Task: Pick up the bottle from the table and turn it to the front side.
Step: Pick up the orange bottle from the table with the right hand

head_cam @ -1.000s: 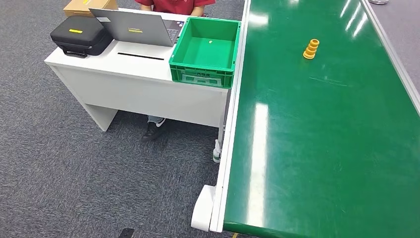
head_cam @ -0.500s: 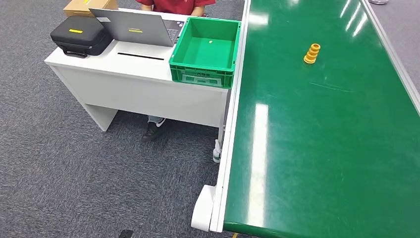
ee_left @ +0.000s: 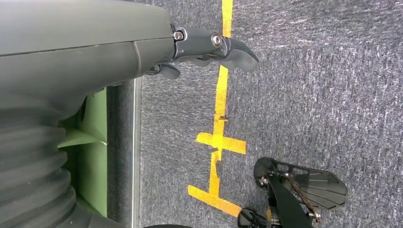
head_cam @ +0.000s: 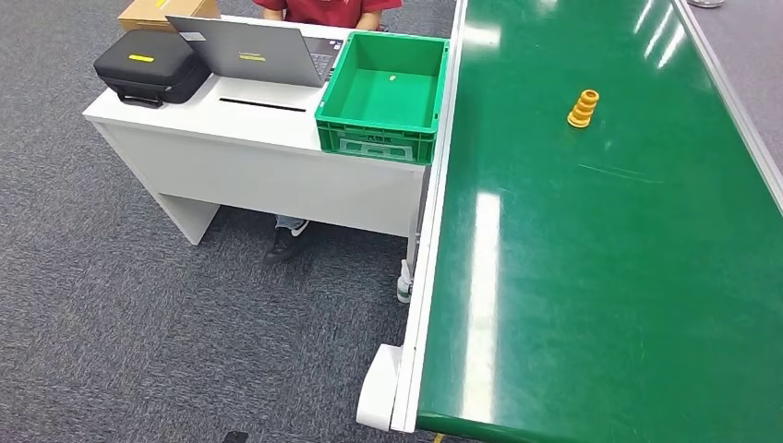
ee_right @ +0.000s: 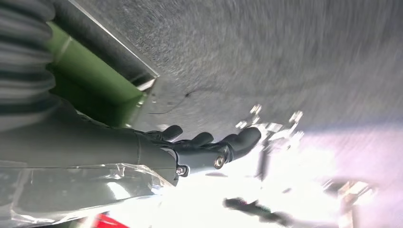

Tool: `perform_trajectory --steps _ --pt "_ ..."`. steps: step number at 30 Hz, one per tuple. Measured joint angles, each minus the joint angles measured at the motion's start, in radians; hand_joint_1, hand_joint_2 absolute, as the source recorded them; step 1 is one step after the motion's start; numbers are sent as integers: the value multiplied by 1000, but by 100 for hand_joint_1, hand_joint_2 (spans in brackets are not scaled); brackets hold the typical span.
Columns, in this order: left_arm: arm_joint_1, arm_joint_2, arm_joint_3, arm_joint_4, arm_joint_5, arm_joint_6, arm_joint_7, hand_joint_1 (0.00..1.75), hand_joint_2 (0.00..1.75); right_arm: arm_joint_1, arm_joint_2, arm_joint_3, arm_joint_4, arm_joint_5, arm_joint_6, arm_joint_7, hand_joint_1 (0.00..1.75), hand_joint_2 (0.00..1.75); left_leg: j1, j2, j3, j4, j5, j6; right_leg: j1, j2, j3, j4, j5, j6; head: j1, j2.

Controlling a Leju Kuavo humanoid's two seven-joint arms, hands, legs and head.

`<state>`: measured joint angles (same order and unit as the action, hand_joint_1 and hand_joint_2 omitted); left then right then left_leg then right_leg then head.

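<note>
Head view is showing the yellow bottle (head_cam: pixel 583 108) standing on the green table (head_cam: pixel 600 305), far ahead of both hands and more to the right hand's side, with nothing touching it. Neither hand is reaching over the table. The left hand (ee_left: pixel 209 47) is hanging beside the table edge, above the grey carpet (ee_left: pixel 323 85) with its yellow tape marks (ee_left: pixel 219 142); its fingers are lying stretched out and are holding nothing. The right hand (ee_right: pixel 209 145) is also hanging low next to the table frame, fingers apart and empty, though this picture is blurred. I am judging that the right arm is already moving, but nothing is picked up yet. A green crate (head_cam: pixel 383 88) is sitting on the white desk (head_cam: pixel 249 138), on the left hand's side.
</note>
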<state>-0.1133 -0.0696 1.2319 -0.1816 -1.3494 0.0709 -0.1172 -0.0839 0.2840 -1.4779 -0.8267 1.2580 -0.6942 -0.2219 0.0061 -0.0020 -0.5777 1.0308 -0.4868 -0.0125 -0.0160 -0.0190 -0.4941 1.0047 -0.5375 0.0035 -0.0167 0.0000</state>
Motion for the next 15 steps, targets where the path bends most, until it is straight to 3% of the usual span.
perform_trajectory --steps 3,7,10,15 --pt "0 0 0 0 -1 0 3 0 175 10 13 0 -124 -99 -1 -7 0 0 0 0 0 0 0 0 0 1 0 0 0 0 0 0" --pt "0 0 -1 0 1 0 2 0 175 19 25 0 -281 -266 -1 -88 0 0 -1 0 0 0 0 0 -1 1 0 0 0 0 0 0" --pt "1 0 -1 0 6 0 2 0 175 24 30 0 -368 -389 -1 -189 0 0 -1 0 0 0 0 0 -1 1 0 0 0 0 0 0" --pt "3 0 0 0 15 3 3 0 175 0 35 2 -447 -644 -1 -434 0 0 -1 1 0 0 0 0 0 2 0 0 1 1 0 0"
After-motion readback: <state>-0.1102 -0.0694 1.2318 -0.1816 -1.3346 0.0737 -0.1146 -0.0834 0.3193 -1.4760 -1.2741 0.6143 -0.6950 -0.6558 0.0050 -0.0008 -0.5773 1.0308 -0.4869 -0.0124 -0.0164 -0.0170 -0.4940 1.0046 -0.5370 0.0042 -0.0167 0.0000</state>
